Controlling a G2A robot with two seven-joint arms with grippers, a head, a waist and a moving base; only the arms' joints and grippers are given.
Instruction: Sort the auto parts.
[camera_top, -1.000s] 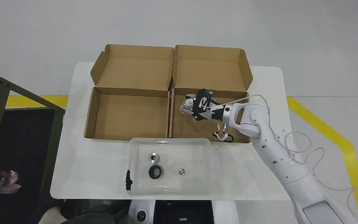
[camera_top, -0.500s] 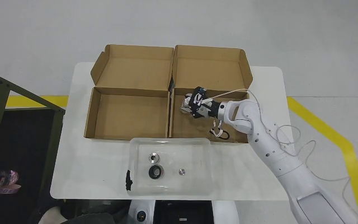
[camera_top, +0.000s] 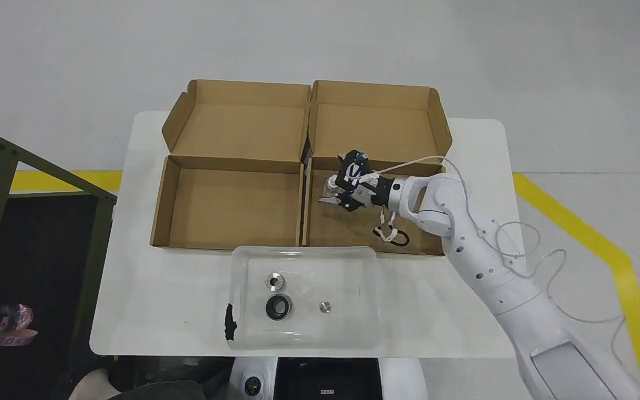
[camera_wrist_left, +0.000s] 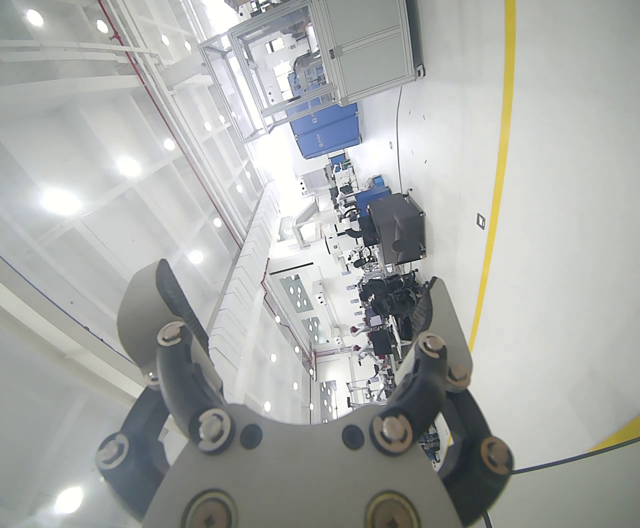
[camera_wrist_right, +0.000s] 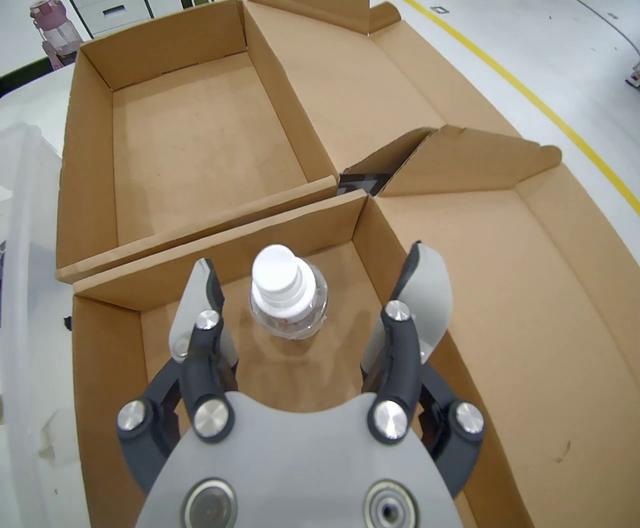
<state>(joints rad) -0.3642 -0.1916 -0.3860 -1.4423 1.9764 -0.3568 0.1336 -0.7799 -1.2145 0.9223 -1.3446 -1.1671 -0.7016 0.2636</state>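
Over rt box (camera_wrist_right: 250, 240), rt claw (camera_wrist_right: 314, 264) spread wide near white-capped bottle (camera_wrist_right: 287, 300).

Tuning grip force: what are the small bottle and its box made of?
Small bottle: likely clear glossy plastic, see-through body; white cap looks matte plastic. Box: brown matte cardboard, folded flaps, raw cut edges.

Same plain tan-brown on the left open cardboard box (camera_top: 230, 210) and the right open cardboard box (camera_top: 335, 230). See-through small plastic bottle (camera_wrist_right: 289, 312), white round cap (camera_wrist_right: 274, 270). Pale grey fingers (camera_wrist_right: 430, 290), black links on the right gripper (camera_wrist_right: 314, 265). Frosty clear plastic bin (camera_top: 305, 255), black ring part (camera_top: 278, 307), shiny silver metal parts (camera_top: 274, 282). White tabletop (camera_top: 190, 300), yellow stripe (camera_top: 600, 256) on light grey floor (camera_top: 400, 40).
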